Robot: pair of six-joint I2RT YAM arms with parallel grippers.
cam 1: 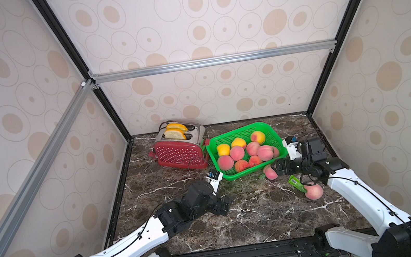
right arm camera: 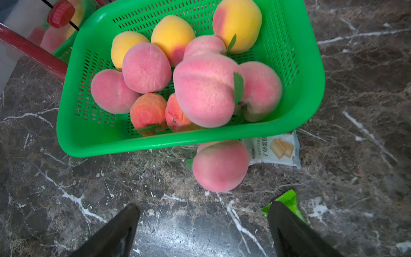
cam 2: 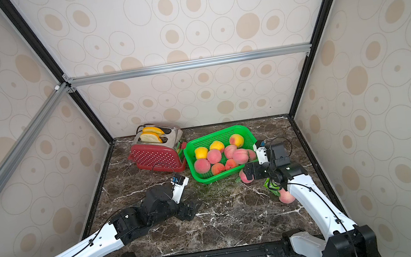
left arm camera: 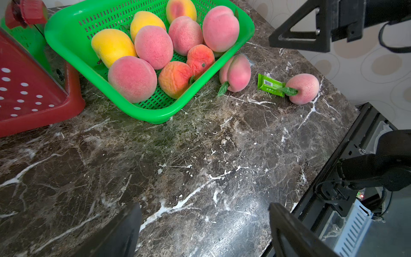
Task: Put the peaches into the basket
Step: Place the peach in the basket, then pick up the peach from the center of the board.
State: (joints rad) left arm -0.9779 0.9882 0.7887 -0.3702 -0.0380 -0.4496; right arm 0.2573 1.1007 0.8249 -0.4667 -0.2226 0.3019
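Right gripper: My right gripper is wide open and has nothing in it.
Left gripper: My left gripper is wide open too and empty. It hangs well above the bench, well apart from the fruit.
Peaches in the basket: Most of the peaches sit in a heap in the basket, out past my right gripper.
Near peach: One pink peach lies on the bench just ahead of my right gripper, right up by the basket's near wall. It is not between the fingers.
Far peach: Another pink peach lies back beside my right arm, behind that gripper. Its leaf rests on a green wrapper.
How it will handle: I think a peach is light, a bit soft and fuzzy, so not slippery. It is round, so a bump may make it roll.
Where to hold: I would pinch the fat middle, one finger on each side, and stay off the leaf.
Which way it points: The near peach lies on its side. Its leaf sticks out toward my left gripper's side.
Long axis: It is almost a ball, so I cannot pick a clear long way.
Watch out: A white snack packet lies just beside the near peach.
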